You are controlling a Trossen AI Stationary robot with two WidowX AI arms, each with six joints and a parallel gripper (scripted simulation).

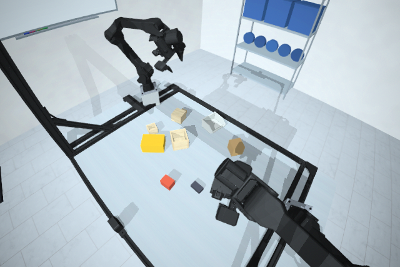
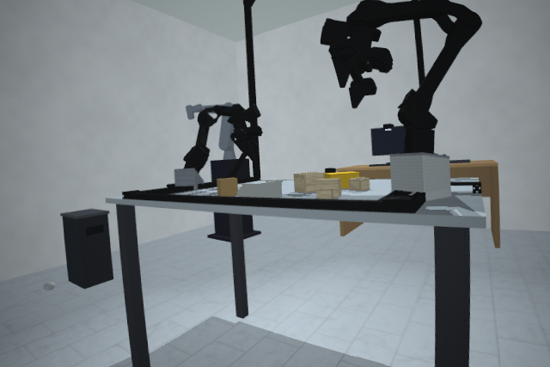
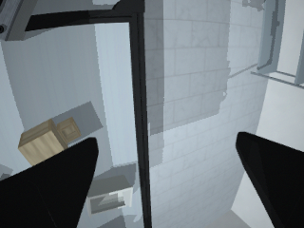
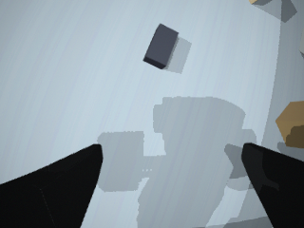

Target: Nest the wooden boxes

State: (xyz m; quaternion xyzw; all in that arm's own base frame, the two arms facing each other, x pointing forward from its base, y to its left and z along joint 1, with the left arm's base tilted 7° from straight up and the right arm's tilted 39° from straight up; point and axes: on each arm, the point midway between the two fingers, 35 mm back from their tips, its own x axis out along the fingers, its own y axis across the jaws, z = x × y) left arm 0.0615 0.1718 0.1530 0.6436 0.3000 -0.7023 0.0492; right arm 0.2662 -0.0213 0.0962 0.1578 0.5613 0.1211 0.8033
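Box point(image 1: 180, 145) point(image 2: 305, 182), large, and small box point(image 1: 152, 129) point(image 2: 358, 184) stand apart, only the large and small ones mouths up; left gripper point(image 1: 176, 65) point(image 2: 348, 96) point(image 3: 167, 138) and right gripper point(image 1: 226, 200) point(image 2: 243, 168) point(image 4: 174, 152) spread wide.

Pale table point(image 1: 129, 173) point(image 2: 284, 214) point(image 3: 114, 95) point(image 4: 71, 71) bears wooden boxes, yellow block point(image 1: 152, 143) point(image 2: 348, 179), red block point(image 1: 167, 182), dark block point(image 1: 197, 186) point(image 4: 161, 46).

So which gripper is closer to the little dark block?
Right. The right gripper hovers above the table just beside the dark block; the left gripper hangs at the other end, past the wooden boxes.
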